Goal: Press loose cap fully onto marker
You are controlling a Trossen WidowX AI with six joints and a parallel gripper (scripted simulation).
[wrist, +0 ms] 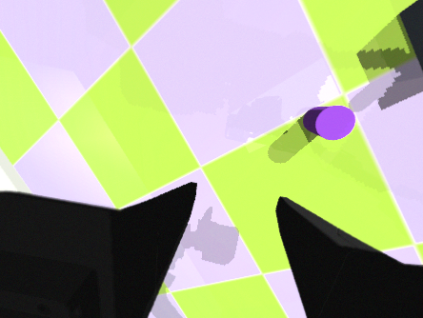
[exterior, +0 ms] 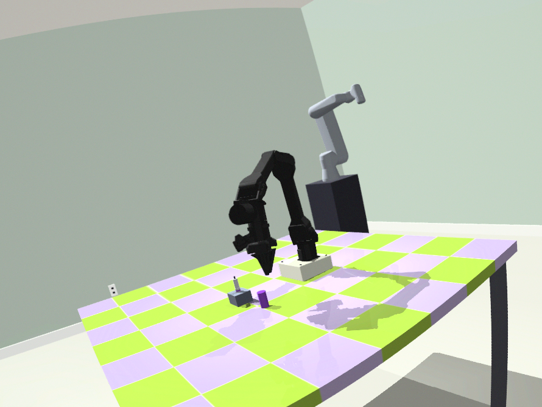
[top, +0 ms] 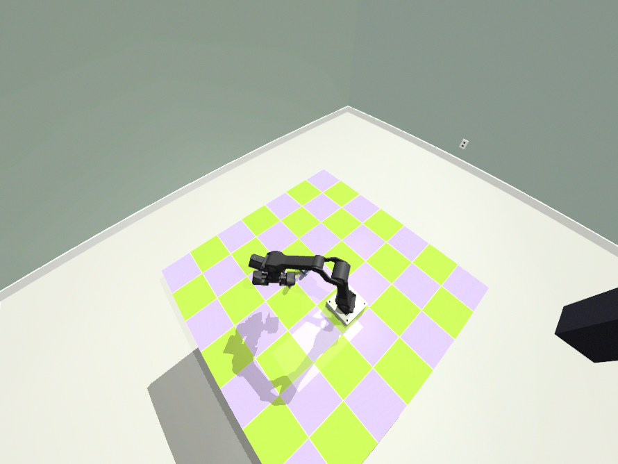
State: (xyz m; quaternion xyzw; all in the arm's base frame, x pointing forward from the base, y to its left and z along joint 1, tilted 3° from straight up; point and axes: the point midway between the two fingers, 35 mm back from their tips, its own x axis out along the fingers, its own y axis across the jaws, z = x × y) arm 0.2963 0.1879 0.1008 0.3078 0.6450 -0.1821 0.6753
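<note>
The purple cap [exterior: 262, 298] [wrist: 330, 122] stands upright on the checkered table [exterior: 245, 385], just right of the grey holder block [exterior: 239, 298]. The thin marker [exterior: 235, 284] stands upright in the block. My gripper [exterior: 267, 270] [wrist: 235, 192] [top: 273, 279] points down and hangs above the table, a little behind and above the cap. It is open and nothing is between its fingers. In the wrist view the cap lies ahead and to the right of the fingertips. In the top view my arm hides the cap and the block.
My arm's white base [exterior: 305, 266] [top: 346, 310] sits on the table behind the block. A grey arm on a dark pedestal [exterior: 337, 205] [top: 591, 324] stands beyond the table. The table's front edge [exterior: 350, 368] is near.
</note>
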